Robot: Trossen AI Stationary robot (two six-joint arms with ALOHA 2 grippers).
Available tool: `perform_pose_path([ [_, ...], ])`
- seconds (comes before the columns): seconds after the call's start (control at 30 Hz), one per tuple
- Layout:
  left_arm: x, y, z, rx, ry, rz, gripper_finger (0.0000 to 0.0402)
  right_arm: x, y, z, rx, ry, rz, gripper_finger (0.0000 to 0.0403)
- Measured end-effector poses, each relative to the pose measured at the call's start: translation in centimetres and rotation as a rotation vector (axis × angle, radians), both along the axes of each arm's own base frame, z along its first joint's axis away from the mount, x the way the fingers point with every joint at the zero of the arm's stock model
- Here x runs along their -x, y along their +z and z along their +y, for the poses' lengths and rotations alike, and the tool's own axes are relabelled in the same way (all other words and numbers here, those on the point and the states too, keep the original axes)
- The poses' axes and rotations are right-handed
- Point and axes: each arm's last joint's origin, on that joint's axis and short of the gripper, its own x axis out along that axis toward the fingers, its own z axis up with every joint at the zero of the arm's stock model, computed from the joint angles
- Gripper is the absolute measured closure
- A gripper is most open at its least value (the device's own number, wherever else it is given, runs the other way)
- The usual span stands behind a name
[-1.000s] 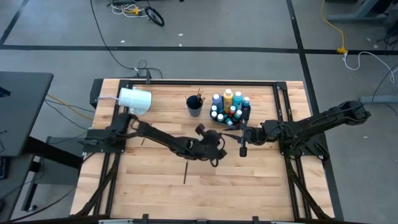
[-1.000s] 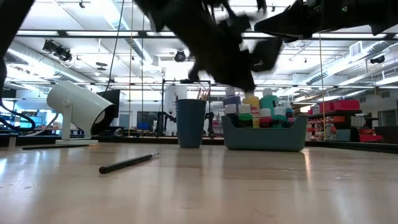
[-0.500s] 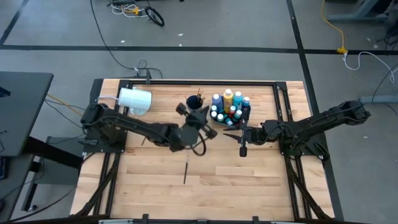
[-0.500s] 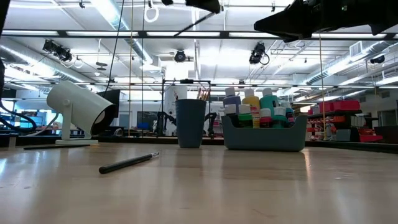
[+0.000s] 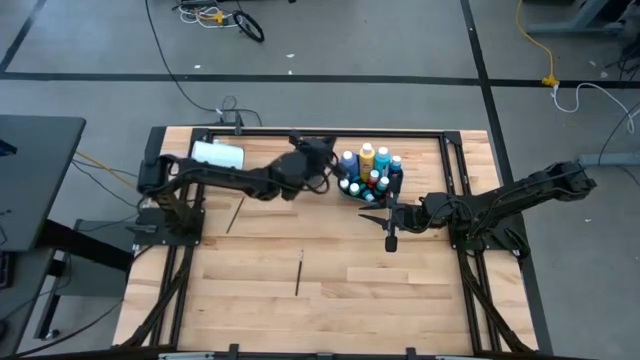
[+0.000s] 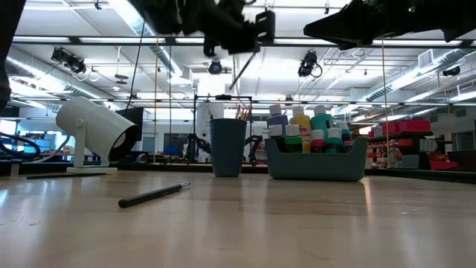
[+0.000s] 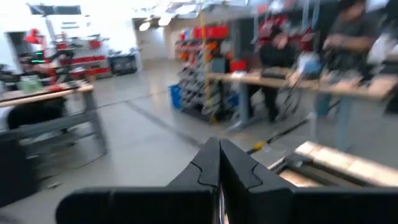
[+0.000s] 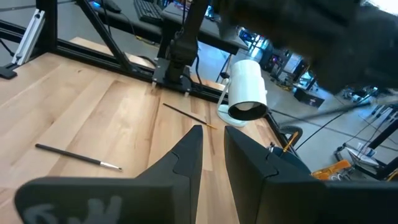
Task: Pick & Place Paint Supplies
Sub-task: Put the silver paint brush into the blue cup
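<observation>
Paintbrush [image 6: 243, 68] pinched in closed left gripper [image 5: 312, 150] above dark cup [image 5: 312, 170] near table's far edge; lower it vertically into cup, release only once seated; right gripper [image 5: 391, 238] narrowly parted, empty.

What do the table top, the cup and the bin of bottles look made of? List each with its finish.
Table top: wood planks, light and smooth-sealed, with visible grain and seams.
Cup: probably plastic, dark blue with a dull sheen; the look leaves it open.
Bin: likely moulded plastic, matte blue-grey with rounded corners.
Bottles: seemingly plastic, glossy, with white caps.
</observation>
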Motion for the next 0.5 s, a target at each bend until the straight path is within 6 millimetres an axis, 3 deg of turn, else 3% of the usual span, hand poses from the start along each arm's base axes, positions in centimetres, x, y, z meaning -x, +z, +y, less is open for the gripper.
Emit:
perform_pose_path([
  [0.2,2.8,-3.9,3.1,-0.05,-0.083,-0.177,0.0399,0.0,0.0,0.0,0.014,0.0,0.001,0.0332],
  [0.3,4.3,-5.5,3.4,-0.072,-0.078,-0.197,0.0398,0.0,0.0,0.0,0.032,0.001,0.002,0.0332],
  [0.5,5.7,-6.5,3.5,-0.161,-0.188,-0.215,0.0399,0.0,0.1,0.0,0.069,0.003,-0.006,0.0332],
])
